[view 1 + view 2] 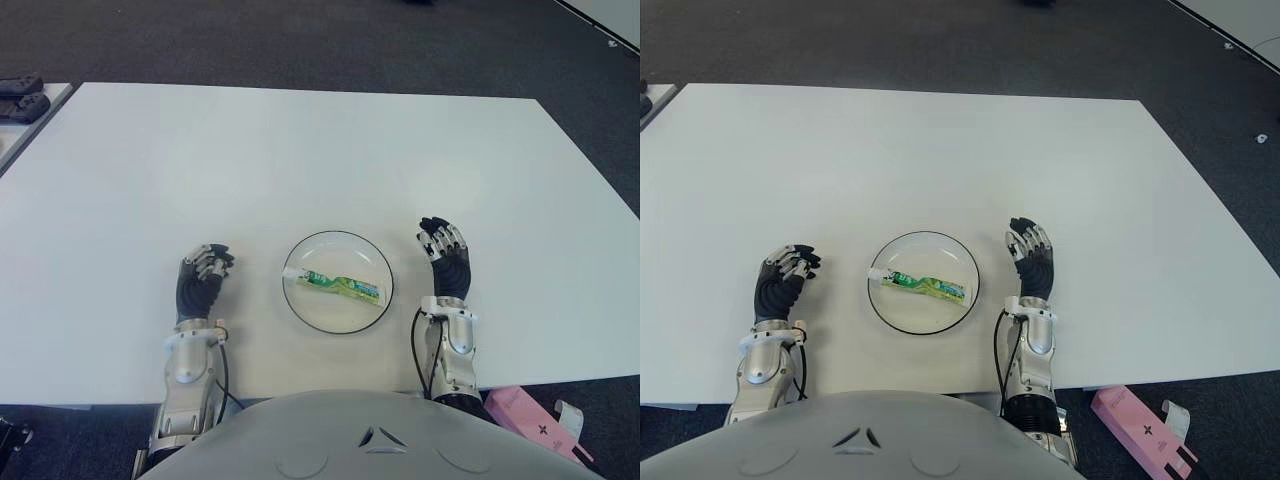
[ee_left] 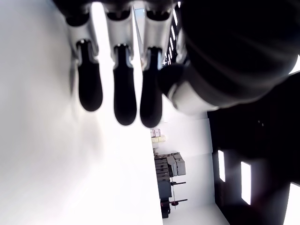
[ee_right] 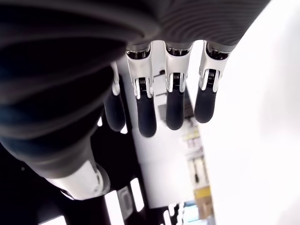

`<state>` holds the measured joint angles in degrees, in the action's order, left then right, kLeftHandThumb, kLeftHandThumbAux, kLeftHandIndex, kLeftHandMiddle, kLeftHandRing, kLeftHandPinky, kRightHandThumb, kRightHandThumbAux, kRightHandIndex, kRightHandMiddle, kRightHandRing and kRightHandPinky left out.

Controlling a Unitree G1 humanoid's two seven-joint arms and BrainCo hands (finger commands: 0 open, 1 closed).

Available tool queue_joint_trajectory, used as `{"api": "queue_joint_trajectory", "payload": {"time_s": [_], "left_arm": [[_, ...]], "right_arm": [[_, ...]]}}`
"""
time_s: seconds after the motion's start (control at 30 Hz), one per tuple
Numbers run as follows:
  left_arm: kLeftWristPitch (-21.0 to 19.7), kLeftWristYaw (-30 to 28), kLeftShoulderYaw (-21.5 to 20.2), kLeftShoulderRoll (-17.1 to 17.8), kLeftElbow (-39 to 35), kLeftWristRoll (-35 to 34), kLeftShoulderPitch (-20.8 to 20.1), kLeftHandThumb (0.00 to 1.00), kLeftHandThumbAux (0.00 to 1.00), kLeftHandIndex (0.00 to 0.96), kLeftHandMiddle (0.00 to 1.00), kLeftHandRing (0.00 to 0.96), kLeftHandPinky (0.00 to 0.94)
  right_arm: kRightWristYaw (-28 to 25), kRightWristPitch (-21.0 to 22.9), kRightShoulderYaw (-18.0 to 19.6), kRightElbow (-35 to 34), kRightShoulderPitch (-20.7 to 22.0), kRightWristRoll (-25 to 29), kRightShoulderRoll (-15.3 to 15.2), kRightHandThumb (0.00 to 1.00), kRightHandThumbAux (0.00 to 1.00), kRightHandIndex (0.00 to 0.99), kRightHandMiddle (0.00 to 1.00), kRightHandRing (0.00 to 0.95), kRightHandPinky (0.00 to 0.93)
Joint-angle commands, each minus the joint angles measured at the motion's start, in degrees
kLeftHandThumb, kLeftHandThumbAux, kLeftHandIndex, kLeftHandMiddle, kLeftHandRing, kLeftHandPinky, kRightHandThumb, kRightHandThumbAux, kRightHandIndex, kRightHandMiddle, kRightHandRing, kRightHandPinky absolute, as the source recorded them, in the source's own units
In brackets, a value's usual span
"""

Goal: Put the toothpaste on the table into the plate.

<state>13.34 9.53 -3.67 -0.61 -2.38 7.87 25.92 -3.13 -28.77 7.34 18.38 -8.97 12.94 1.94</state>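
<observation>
1. The toothpaste point(image 1: 335, 285) lies flat inside the plate point(image 1: 300, 310), a green-and-white tube stretched slantwise across the middle of the dish. All of the tube lies within the rim, so the main job looks done.

2. The plate sits on the white worktop point(image 1: 300, 160) near the robot's edge, between the two hands and touching neither.

3. The right hand point(image 1: 443, 255) shows just beside the plate on its right, palm turned inward. Its fingers point(image 3: 174, 107) hang straight and loosely spread in the right wrist view, with nothing between them.

4. The left hand point(image 1: 202, 275) shows to the left of the plate, a little farther off than the right one. Its fingers point(image 2: 124, 98) are bent forward at the knuckles but close on nothing; only bare worktop shows beneath them in the left wrist view.

5. Neither hand carries the tube, and no other tube shows on the worktop, so nothing seems left to move.

6. What remains, as a judgement, is at most drawing the arms back to rest; the placing itself appears complete.

7. Off the worktop, a pink box point(image 1: 530, 418) lies on the dark floor point(image 1: 300, 40) near the robot's right side, and plays no part here.
</observation>
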Motion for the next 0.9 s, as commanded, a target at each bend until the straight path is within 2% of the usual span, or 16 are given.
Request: {"api": "queue_joint_trajectory", "payload": {"time_s": [0.03,0.27,0.37,0.4,0.5,0.7,0.9], "left_arm": [[-0.89,0.17,0.03,-0.02,0.46,0.24,-0.27,0.708,0.719,0.431,0.503,0.511,0.519],[-1.16,0.14,0.11,-0.10,0.42,0.19,-0.36,0.708,0.719,0.430,0.505,0.514,0.518],[-1.13,0.05,0.11,-0.13,0.45,0.01,-0.36,0.707,0.719,0.430,0.506,0.514,0.518],[-1.08,0.03,0.11,-0.14,0.48,-0.02,-0.36,0.707,0.719,0.430,0.505,0.515,0.520],[-0.92,0.02,0.14,-0.14,0.51,-0.05,-0.33,0.707,0.719,0.430,0.505,0.515,0.524],[-1.13,0.23,0.29,-0.27,0.29,0.25,-0.17,0.707,0.718,0.430,0.504,0.513,0.516],[-1.21,0.16,0.35,-0.21,0.28,0.33,-0.13,0.707,0.718,0.430,0.506,0.513,0.515]], "right_arm": [[1.42,-0.73,1.24,4.18,0.82,-2.21,-0.12,0.287,0.793,0.317,0.371,0.349,0.402],[6.26,0.94,1.92,4.12,0.84,-5.66,0.56,0.278,0.880,0.388,0.437,0.425,0.456],[8.47,2.97,1.96,3.30,0.56,-7.15,0.75,0.559,0.781,0.410,0.457,0.446,0.466],[9.00,3.61,1.94,3.03,0.48,-7.54,0.77,0.610,0.763,0.414,0.464,0.454,0.473],[10.20,5.59,1.77,2.18,0.11,-8.62,0.71,0.671,0.741,0.420,0.474,0.464,0.478],[12.10,10.13,1.68,0.02,-0.64,-10.18,0.56,0.700,0.731,0.423,0.483,0.473,0.467],[12.57,12.77,1.67,-1.99,-1.51,-10.65,0.62,0.704,0.729,0.423,0.486,0.478,0.475]]}}
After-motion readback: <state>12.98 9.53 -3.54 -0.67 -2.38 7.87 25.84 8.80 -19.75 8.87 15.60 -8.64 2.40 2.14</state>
